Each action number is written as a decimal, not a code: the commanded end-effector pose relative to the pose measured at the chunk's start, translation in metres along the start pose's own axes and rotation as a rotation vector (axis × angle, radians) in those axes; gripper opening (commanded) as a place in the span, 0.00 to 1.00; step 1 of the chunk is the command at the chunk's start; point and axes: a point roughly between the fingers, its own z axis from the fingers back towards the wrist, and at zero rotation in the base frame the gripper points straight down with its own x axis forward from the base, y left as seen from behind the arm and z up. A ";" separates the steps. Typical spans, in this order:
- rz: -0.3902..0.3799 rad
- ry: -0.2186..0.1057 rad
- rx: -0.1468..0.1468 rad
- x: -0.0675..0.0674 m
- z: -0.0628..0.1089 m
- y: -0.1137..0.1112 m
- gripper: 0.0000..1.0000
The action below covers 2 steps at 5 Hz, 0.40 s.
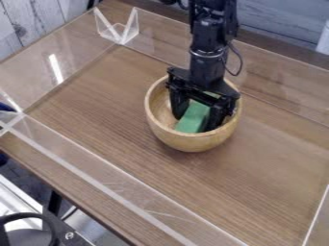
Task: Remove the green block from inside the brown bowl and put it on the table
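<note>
1. Green block (pixel 194 117): it sits inside the brown bowl (pixel 190 142), right of centre in the upper half of the frame. My dark fingers cover its upper end and part of its right side, so I cannot make out its full outline, or whether I touch it.
2. My hand (pixel 202 102) is open wide, reaching down into the bowl over the block. Its black parts blend together, and the fingertips are hard to separate from the shadow inside.
3. My arm (pixel 209 43) comes in from the top edge, where the frame cuts it off. A thin dark cable (pixel 238 63) loops out on its right.
4. The bowl is round, light tan and smooth, with a thick rim. My hand hides part of the far rim and much of the inside.
5. The block shows as a flat, bright-green face with straight edges, tilted slightly in the picture.
6. The counter (pixel 96 120) under the bowl is brown with wood grain. Clear strips with pale glare run along its left side.
7. A clear, angular piece (pixel 118 26) stands at the upper left, its edges faint.
8. Black cables (pixel 29 219) curl at the lower left, cut off by the frame.
</note>
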 end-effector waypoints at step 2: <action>0.009 -0.065 -0.005 0.011 0.015 0.002 1.00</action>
